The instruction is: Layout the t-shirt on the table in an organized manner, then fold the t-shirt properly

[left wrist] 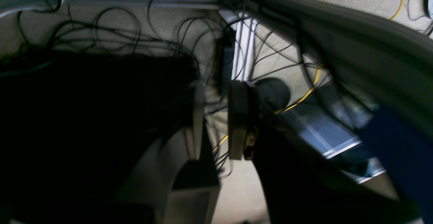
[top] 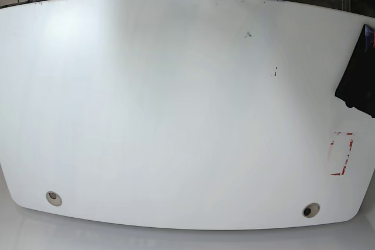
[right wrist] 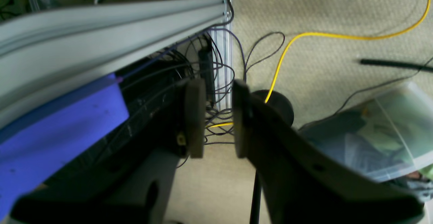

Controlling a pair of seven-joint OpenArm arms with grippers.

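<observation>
1. The white worktop is seen from above, with a round grey hole near its front left corner and another near the front right.
2. A black device stands at the right edge, partly cut off by the frame; a red-marked patch sits nearer the front on that side.
3. The left pincer is open, holding nothing, above carpet and cables.
4. The right pincer is likewise open and empty, with a yellow cable on the carpet beyond.
</observation>
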